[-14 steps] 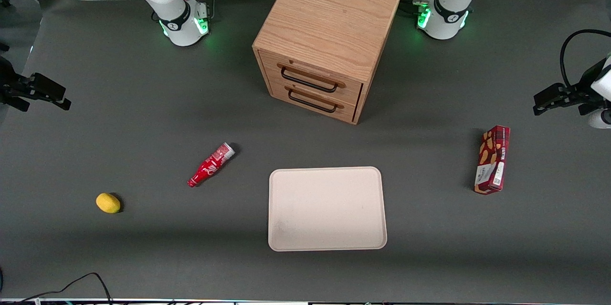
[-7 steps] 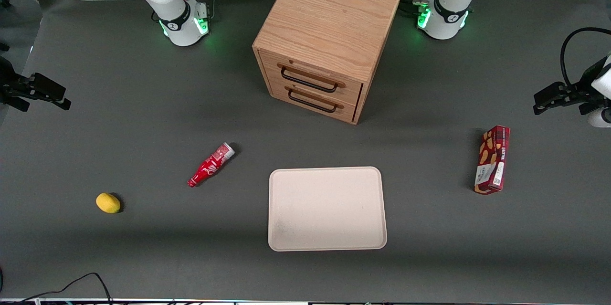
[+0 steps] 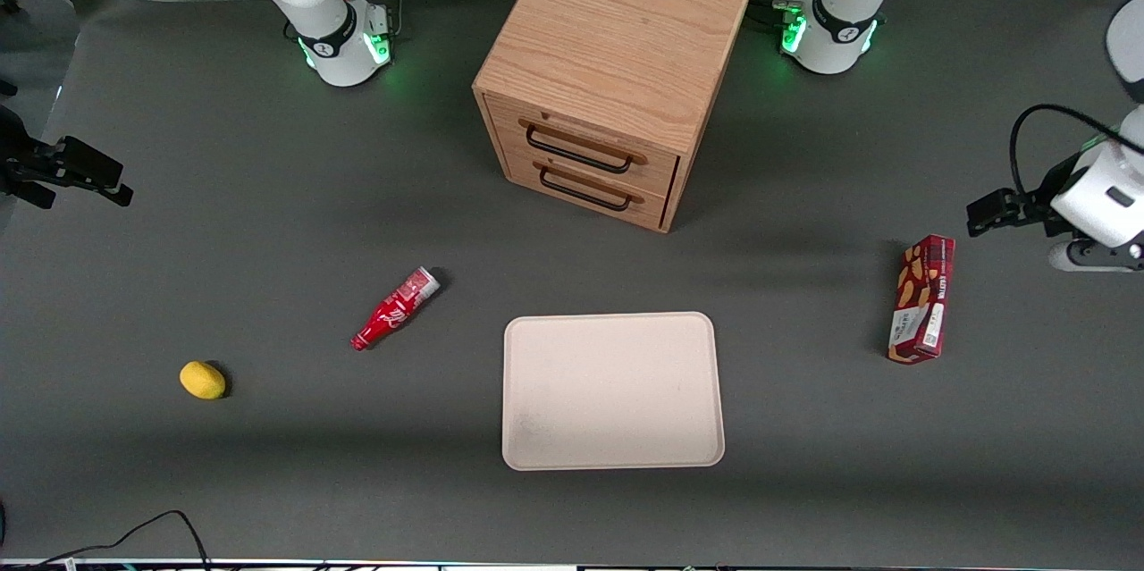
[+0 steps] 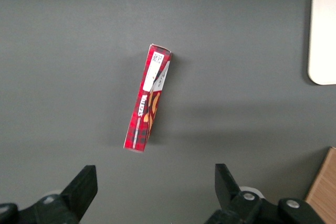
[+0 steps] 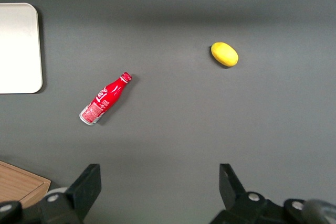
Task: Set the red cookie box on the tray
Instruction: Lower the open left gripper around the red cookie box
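The box [image 3: 921, 299] [image 4: 147, 98] lies flat on the mat [image 3: 268, 222] toward the working arm's end, its long axis running nearly toward the front camera, with bare mat on every side. The tray [image 3: 613, 390] [image 4: 323, 30] sits well apart from it, toward the middle of the table, nothing resting on it. The gripper [image 3: 981, 212] [image 4: 156, 195] hovers above the mat, farther from the front camera than the box and close to its end, touching nothing. Its fingers [image 4: 84, 184] stand wide apart with nothing between them; in the wrist view the box lies ahead of that gap. Compared with half a second earlier, the gripper has moved inward from the table's edge toward the box, and more of the white wrist [image 3: 1104, 205] shows. The box and tray have not shifted. The drawer cabinet [image 3: 617, 71] stands farther from the camera than the tray. A bottle [image 3: 395, 308] and a lemon [image 3: 203, 380] lie toward the parked arm's end.
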You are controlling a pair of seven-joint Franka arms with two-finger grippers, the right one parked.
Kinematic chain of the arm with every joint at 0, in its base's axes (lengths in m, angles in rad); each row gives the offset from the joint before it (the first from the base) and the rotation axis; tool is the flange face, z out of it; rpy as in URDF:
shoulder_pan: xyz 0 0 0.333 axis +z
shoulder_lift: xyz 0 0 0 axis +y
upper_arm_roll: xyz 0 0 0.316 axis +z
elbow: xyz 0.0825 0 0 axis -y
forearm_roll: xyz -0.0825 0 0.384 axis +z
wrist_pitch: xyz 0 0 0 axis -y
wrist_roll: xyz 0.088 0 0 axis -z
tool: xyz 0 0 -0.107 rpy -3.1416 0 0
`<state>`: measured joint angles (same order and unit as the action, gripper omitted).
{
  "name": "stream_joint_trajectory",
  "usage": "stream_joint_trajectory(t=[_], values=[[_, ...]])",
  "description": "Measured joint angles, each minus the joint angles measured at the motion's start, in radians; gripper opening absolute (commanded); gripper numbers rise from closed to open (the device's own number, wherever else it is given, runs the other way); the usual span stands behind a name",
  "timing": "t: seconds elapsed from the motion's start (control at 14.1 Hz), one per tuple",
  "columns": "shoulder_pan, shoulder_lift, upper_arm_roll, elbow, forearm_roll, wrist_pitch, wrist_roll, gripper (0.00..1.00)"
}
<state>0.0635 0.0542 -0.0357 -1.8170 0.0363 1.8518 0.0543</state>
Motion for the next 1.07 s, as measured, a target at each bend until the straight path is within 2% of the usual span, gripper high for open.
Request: stream_joint_trajectory(t=[0.5, 0.78, 1.07], values=[[0.036, 0.041, 0.005, -0.254, 0.001, 0.369, 0.145, 1.0], [0.074, 0.152, 0.005, -0.272, 0.001, 0.503, 0.244, 1.0], [0.078, 0.239, 0.0, -0.272, 0.001, 0.582, 0.264, 1.0]])
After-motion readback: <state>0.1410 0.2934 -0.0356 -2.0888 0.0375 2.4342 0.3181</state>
